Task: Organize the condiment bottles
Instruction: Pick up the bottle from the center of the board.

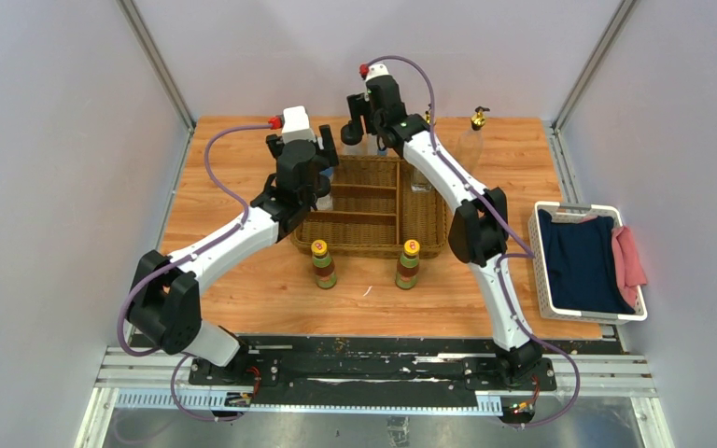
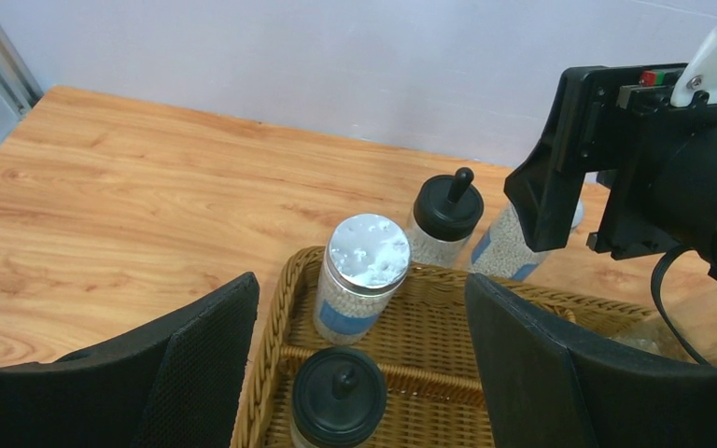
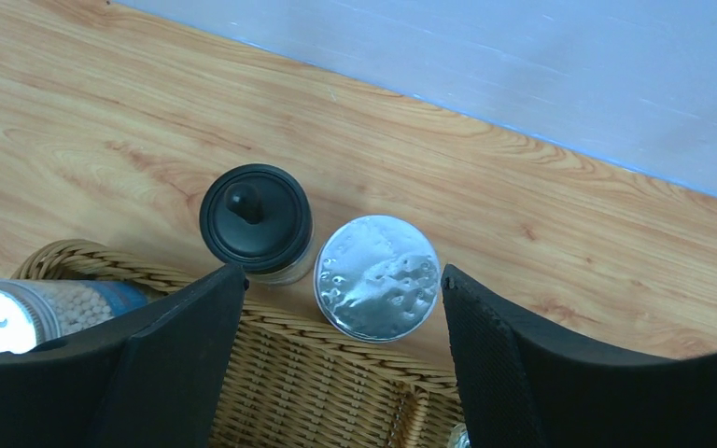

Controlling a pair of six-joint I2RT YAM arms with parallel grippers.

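Our right gripper (image 3: 341, 280) spreads wide above the grey-lidded jar (image 3: 376, 276), which stands on the table (image 3: 103, 112) just beyond the basket (image 3: 317, 383) rim. We should centre, then descend clear of the black-capped bottle (image 3: 255, 217) just beside it. Our left gripper (image 2: 359, 289) is wide too, empty.

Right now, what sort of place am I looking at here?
Probably a robotics lab test cell, not a kitchen: robot arms bolted to a rail, a wooden table boxed in by plain grey panels, and staged props like a wicker basket and a yellow-capped bottle.
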